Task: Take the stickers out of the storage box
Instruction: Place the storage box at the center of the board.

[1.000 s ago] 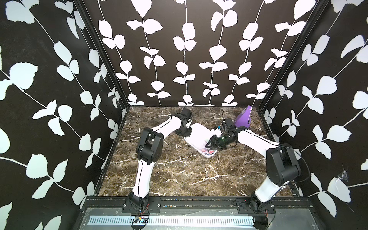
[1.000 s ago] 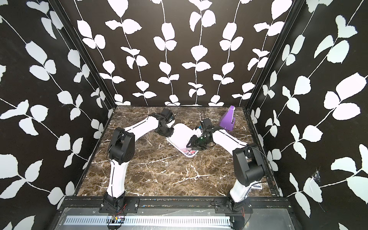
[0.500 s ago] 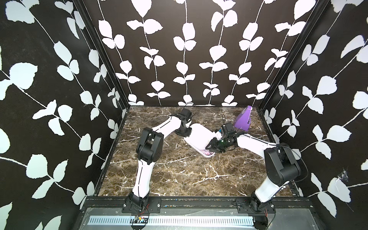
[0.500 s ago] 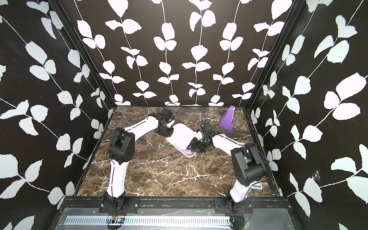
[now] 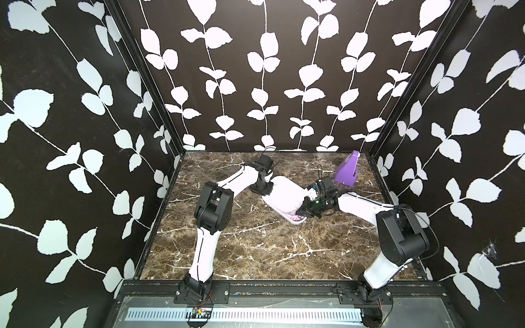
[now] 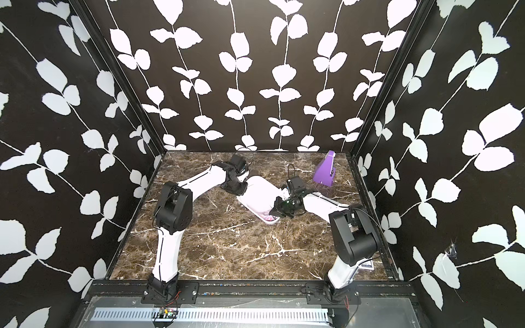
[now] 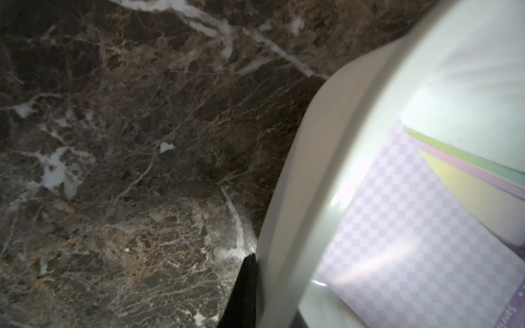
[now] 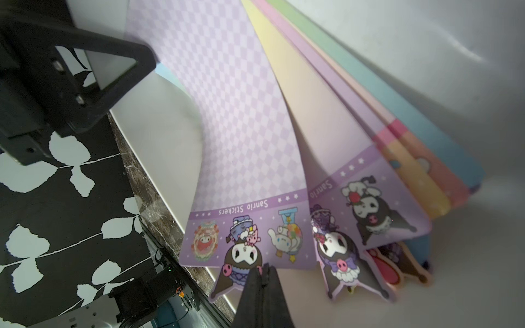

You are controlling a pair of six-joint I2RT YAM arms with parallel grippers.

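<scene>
Lilac stickers [image 8: 244,136] end pinched between right claw [image 8: 262,274] tips; left claw [image 5: 266,191] clamps storage box [image 7: 298,170] rim

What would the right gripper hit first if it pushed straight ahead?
The stickers: the shut right gripper seems to pinch the top sheet's cartoon end; the storage box lies beyond, depth unclear.

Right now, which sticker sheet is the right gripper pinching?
The lilac checkered sheet, topmost of the fan. The right gripper is shut on its cartoon end; the yellow sheet and the green-blue sheet beside it lie free.
</scene>
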